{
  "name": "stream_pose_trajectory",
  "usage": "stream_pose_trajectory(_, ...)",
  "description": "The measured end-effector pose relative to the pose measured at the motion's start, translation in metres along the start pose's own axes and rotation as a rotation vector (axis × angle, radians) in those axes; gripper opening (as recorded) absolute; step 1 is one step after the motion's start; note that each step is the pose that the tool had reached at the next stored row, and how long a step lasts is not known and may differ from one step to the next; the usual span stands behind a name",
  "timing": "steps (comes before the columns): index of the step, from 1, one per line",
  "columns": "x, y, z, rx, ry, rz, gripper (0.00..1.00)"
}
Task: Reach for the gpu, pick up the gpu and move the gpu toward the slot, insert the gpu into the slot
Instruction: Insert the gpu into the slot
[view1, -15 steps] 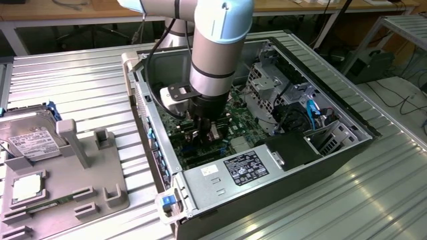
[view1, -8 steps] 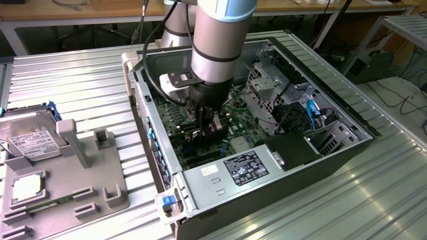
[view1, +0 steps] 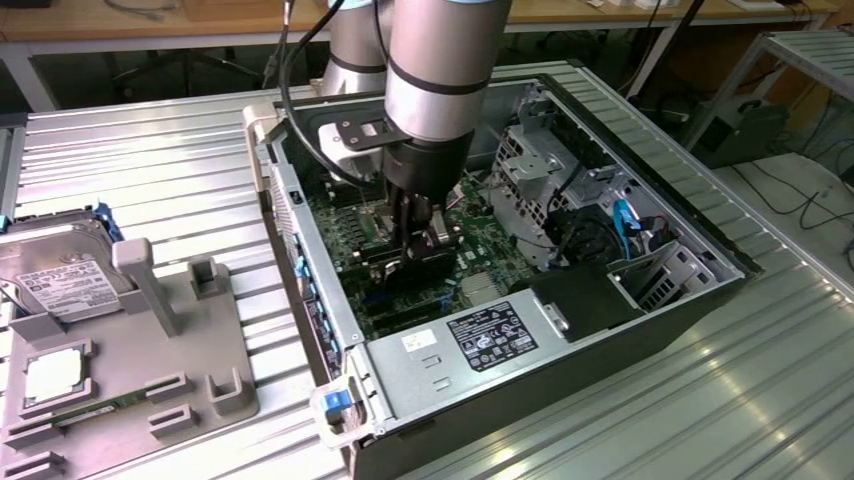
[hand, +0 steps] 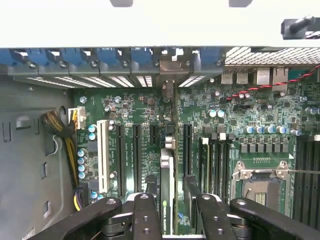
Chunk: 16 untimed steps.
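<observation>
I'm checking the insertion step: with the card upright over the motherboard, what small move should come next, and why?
Probably a short, straight push down. The tool's fingers are open around the gpu, which is edge-on, standing upright among the motherboard's long slots, its bracket end toward the rear openings. Whether it is seated cannot be told.

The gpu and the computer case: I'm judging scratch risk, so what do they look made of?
The gpu, edge-on between the fingers, looks like dark circuit board with a silver metal bracket. The computer case looks like bare sheet metal, grey and dully reflective.

Open PC case (view1: 694, 300) sits on a ribbed metal table (view1: 160, 160), green motherboard (hand: 260, 107) exposed with its empty CPU socket (hand: 260, 187). Grey fixture tray (view1: 160, 390) beside it holds a hard drive (view1: 54, 275).
</observation>
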<state>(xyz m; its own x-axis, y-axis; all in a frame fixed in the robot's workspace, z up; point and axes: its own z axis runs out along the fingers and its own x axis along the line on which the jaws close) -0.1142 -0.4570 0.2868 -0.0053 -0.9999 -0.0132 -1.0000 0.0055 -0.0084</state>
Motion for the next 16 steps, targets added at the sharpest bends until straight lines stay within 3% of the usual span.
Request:
stream_pose_trajectory(3,0.0000,0.0000,0.0000,0.0001,0.0000,0.000,0.34)
stream_pose_trajectory(7,0.0000,0.0000,-0.0001,0.0000,0.0002,0.000,0.11)
stream_pose_trajectory(16,0.0000,0.0000,-0.0001,0.0000,0.0001,0.000,0.11)
